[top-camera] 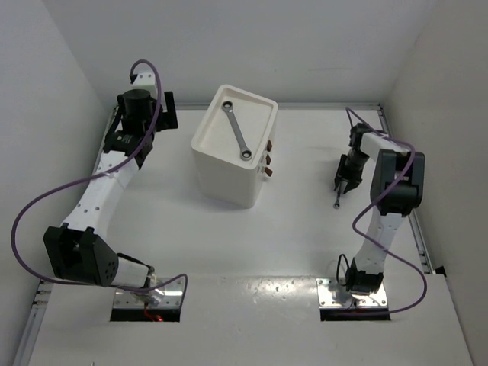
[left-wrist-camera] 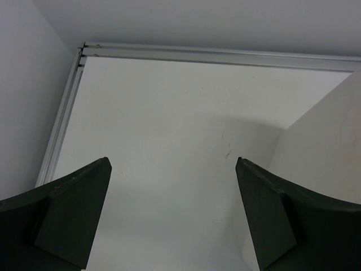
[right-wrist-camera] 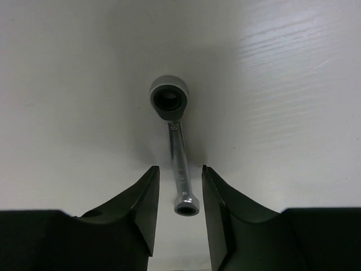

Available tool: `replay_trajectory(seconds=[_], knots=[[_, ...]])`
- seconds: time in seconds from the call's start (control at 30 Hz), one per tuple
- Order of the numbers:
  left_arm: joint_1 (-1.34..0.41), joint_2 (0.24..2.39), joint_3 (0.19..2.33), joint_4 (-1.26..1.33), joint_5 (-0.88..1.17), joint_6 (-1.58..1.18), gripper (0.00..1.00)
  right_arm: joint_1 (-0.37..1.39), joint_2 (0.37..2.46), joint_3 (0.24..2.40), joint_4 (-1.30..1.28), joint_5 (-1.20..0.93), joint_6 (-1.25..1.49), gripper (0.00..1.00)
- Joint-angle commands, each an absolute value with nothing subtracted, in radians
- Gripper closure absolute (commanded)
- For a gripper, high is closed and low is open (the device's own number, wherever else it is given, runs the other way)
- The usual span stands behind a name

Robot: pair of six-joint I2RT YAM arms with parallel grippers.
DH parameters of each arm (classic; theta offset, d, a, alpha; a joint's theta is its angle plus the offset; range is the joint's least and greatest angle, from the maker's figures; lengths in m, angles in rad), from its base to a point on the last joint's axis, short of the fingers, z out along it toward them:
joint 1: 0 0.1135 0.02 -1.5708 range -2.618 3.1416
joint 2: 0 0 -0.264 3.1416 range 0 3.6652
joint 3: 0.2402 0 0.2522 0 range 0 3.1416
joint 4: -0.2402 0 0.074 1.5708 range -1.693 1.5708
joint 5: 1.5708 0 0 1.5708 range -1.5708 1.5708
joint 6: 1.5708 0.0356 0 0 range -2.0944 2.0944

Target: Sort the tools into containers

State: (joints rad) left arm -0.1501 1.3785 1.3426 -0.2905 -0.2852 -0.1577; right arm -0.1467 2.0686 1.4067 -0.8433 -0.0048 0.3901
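1. Two slim silver wrenches show, one in the container and one out on the worktop (top-camera: 252, 244).
2. The white drawer unit (top-camera: 229, 171) stands around the middle of the worktop. Its three brown drawer handles (top-camera: 268, 160) sit on the side that faces the right arm.
3. The tray wrench (top-camera: 237, 131) lies diagonally in the unit's recessed tray top. Its ring end is nearer the handle side and its other end points toward the tray's far-left corner.
4. The loose wrench (right-wrist-camera: 179, 161) rests on the worktop, well to the right of the unit. Its larger ring end points away from the right wrist camera.
5. The right end effector (right-wrist-camera: 179, 169) is down over the loose wrench, jaws narrow, with one finger on either side of the shaft. A sliver of worktop seems to show between the shaft and each finger, so it looks ungripped, though the angle makes contact hard to judge.
6. The left end effector (left-wrist-camera: 174, 161) hovers beside the unit's left side with its fingers spread wide, holding nothing. It points toward the aluminium rail (left-wrist-camera: 225, 56) at the far edge, and the unit's white wall fills the right margin of its wrist view.
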Motion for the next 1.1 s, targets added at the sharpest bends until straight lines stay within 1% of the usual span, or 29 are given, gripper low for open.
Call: replay_trajectory(seconds=[0.0, 0.1, 0.23, 0.3, 0.37, 0.43, 0.63, 0.7, 0.73, 0.8, 0.83, 0.93, 0.97, 1.07], knots=[[-0.158, 1.381, 1.367, -0.258, -0.290, -0.155, 0.01, -0.137, 2.074, 1.440, -0.838, -0.009, 0.365, 0.63], [-0.149, 1.381, 1.367, -0.258, -0.290, -0.155, 0.01, -0.127, 2.083, 1.440, -0.838, 0.012, 0.356, 0.67], [-0.149, 1.381, 1.376, -0.258, -0.290, -0.155, 0.01, -0.127, 2.101, 1.420, -0.828, 0.044, 0.347, 0.67], [-0.149, 1.381, 1.376, -0.267, -0.290, -0.155, 0.01, -0.127, 2.111, 1.420, -0.828, 0.057, 0.335, 0.70], [-0.149, 1.381, 1.376, -0.267, -0.290, -0.155, 0.01, -0.127, 2.123, 1.420, -0.828, 0.057, 0.324, 0.70], [-0.149, 1.381, 1.376, -0.267, -0.299, -0.155, 0.01, -0.127, 2.137, 1.420, -0.828, 0.057, 0.314, 0.67], [-0.140, 1.381, 1.367, -0.267, -0.299, -0.155, 0.01, -0.107, 2.168, 1.398, -0.818, 0.100, 0.291, 0.67], [-0.140, 1.371, 1.367, -0.267, -0.299, -0.155, 0.01, -0.107, 2.168, 1.384, -0.818, 0.109, 0.291, 0.71], [-0.140, 1.371, 1.367, -0.267, -0.299, -0.155, 0.01, -0.098, 2.168, 1.384, -0.818, 0.109, 0.291, 0.77], [-0.140, 1.371, 1.367, -0.267, -0.299, -0.155, 0.01, -0.098, 2.157, 1.362, -0.818, 0.109, 0.291, 0.83], [-0.140, 1.371, 1.358, -0.267, -0.308, -0.155, 0.01, -0.098, 2.157, 1.362, -0.808, 0.109, 0.291, 0.89], [-0.140, 1.362, 1.358, -0.267, -0.308, -0.155, 0.01, -0.098, 2.148, 1.353, -0.808, 0.100, 0.291, 0.98], [-0.140, 1.362, 1.358, -0.267, -0.308, -0.155, 0.01, -0.098, 2.148, 1.342, -0.808, 0.100, 0.291, 1.00], [-0.140, 1.362, 1.358, -0.267, -0.308, -0.155, 0.01, -0.107, 2.126, 1.342, -0.808, 0.075, 0.291, 1.00]])
